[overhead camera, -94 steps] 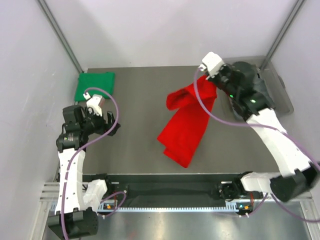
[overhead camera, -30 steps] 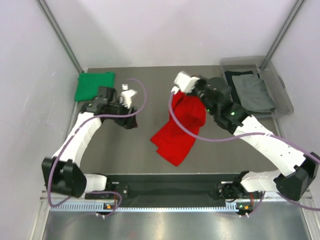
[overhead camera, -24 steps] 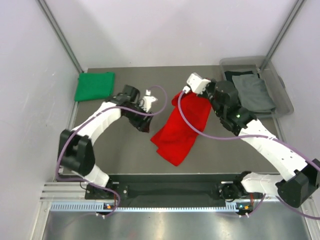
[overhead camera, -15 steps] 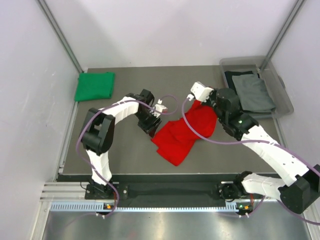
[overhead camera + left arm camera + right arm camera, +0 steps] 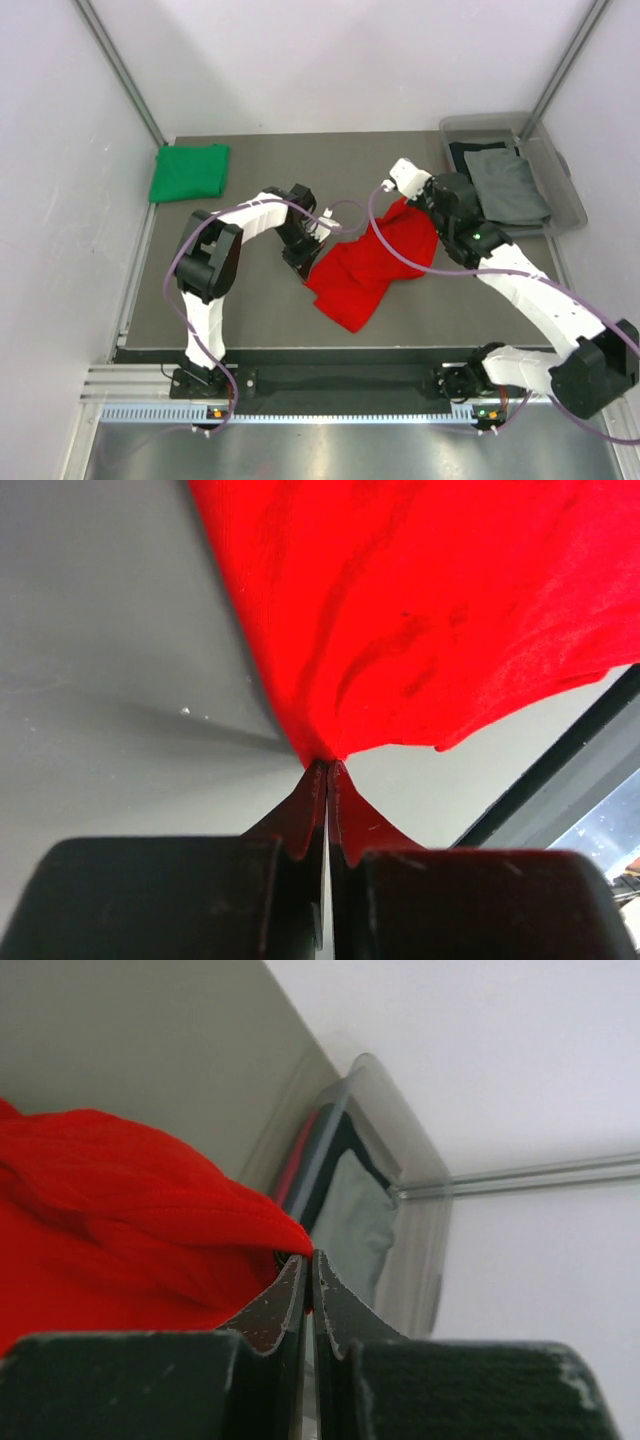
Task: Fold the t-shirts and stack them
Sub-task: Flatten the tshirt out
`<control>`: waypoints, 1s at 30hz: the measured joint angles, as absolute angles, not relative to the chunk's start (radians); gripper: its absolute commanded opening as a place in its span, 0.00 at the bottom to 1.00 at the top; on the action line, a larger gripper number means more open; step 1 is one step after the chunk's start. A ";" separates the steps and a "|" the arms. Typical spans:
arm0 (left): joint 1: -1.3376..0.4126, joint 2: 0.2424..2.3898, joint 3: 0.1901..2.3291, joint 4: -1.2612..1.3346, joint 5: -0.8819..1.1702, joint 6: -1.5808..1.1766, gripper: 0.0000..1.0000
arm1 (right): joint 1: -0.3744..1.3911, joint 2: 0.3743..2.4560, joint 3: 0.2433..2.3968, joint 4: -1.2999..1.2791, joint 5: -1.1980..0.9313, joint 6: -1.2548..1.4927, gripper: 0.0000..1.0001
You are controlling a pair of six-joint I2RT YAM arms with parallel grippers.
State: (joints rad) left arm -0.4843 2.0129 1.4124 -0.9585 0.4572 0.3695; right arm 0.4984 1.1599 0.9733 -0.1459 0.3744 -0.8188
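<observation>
The bright red t-shirt [image 5: 368, 268] lies crumpled across the middle of the table. My left gripper [image 5: 307, 266] is shut on its left edge; the left wrist view shows the red t-shirt [image 5: 420, 610] pinched at the tips of the left gripper [image 5: 327, 767]. My right gripper [image 5: 404, 206] is shut on the shirt's upper right end and holds it well off the table. The right wrist view shows a fold of the red t-shirt [image 5: 130, 1210] caught in the right gripper [image 5: 308, 1260]. A folded green t-shirt [image 5: 188, 172] lies at the back left corner.
A clear plastic bin [image 5: 555, 185] at the back right holds a grey t-shirt [image 5: 508, 186] over a dark one [image 5: 462, 152]. The same bin [image 5: 420, 1220] stands close behind the right fingers. The table's front edge [image 5: 560, 770] runs near the left gripper.
My left arm swung right to the red shirt's left edge and its jaws closed on the cloth. My right gripper carried the shirt's top end a little toward the table's front edge and lower.
</observation>
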 measured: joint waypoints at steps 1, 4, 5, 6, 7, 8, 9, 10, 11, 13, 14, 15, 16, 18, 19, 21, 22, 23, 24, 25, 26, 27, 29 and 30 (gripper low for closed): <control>-0.484 2.011 1.415 -0.965 0.460 0.371 0.00 | 0.497 1.181 0.979 -0.151 0.372 -0.804 0.00; -0.477 1.993 1.419 -0.975 0.454 0.373 0.00 | 0.494 1.239 1.000 -0.165 0.365 -0.766 0.00; -0.471 1.976 1.419 -0.980 0.451 0.373 0.00 | 0.493 1.247 1.005 -0.169 0.364 -0.756 0.00; -0.457 1.952 1.422 -0.986 0.448 0.373 0.00 | 0.492 1.249 1.008 -0.174 0.363 -0.750 0.00; -0.436 1.924 1.435 -0.998 0.447 0.373 0.00 | 0.490 1.248 1.015 -0.179 0.362 -0.744 0.00; -0.411 1.892 1.454 -1.007 0.446 0.373 0.00 | 0.487 1.245 1.024 -0.179 0.360 -0.739 0.00; -0.374 1.859 1.486 -1.015 0.442 0.374 0.00 | 0.481 1.242 1.034 -0.178 0.359 -0.736 0.00; -0.339 1.831 1.526 -1.023 0.434 0.376 0.00 | 0.477 1.236 1.042 -0.174 0.356 -0.736 0.00; -0.294 1.795 1.584 -1.025 0.421 0.381 0.00 | 0.471 1.228 1.051 -0.168 0.355 -0.736 0.00; -0.229 1.737 1.693 -1.019 0.383 0.393 0.00 | 0.459 1.214 1.071 -0.158 0.354 -0.740 0.00; -0.205 1.704 1.744 -1.017 0.362 0.398 0.00 | 0.455 1.206 1.084 -0.147 0.354 -0.741 0.00; -0.192 1.671 1.787 -1.015 0.344 0.404 0.00 | 0.447 1.200 1.093 -0.137 0.353 -0.741 0.00; -0.188 1.642 1.836 -1.030 0.334 0.410 0.00 | 0.437 1.192 1.105 -0.126 0.351 -0.740 0.00; -0.200 1.578 1.904 -1.033 0.339 0.423 0.00 | 0.417 1.175 1.124 -0.108 0.342 -0.736 0.00; -0.207 1.535 1.903 -1.031 0.352 0.434 0.00 | 0.408 1.163 1.128 -0.102 0.339 -0.732 0.00; -0.224 1.433 1.824 -1.035 0.383 0.465 0.00 | 0.395 1.129 1.122 -0.101 0.331 -0.726 0.00; -0.234 1.377 1.755 -1.055 0.396 0.487 0.00 | 0.392 1.112 1.111 -0.099 0.324 -0.721 0.00; -0.242 1.340 1.690 -1.073 0.405 0.504 0.02 | 0.390 1.094 1.091 -0.095 0.314 -0.714 0.00; -0.251 1.294 1.595 -1.086 0.413 0.527 0.19 | 0.390 1.073 1.057 -0.094 0.298 -0.705 0.00; -0.257 1.266 1.513 -1.125 0.421 0.554 0.26 | 0.390 1.060 1.019 -0.102 0.281 -0.696 0.00; -0.260 1.256 1.444 -1.151 0.430 0.568 0.29 | 0.390 1.064 0.980 -0.105 0.265 -0.686 0.00; -0.261 1.257 1.377 -1.179 0.434 0.582 0.32 | 0.390 1.073 0.949 -0.112 0.252 -0.677 0.00; -0.261 1.301 1.260 -1.200 0.439 0.600 0.36 | 0.390 1.125 0.891 -0.134 0.225 -0.660 0.00; -0.261 1.320 1.226 -1.203 0.439 0.602 0.41 | 0.390 1.163 0.868 -0.147 0.217 -0.652 0.00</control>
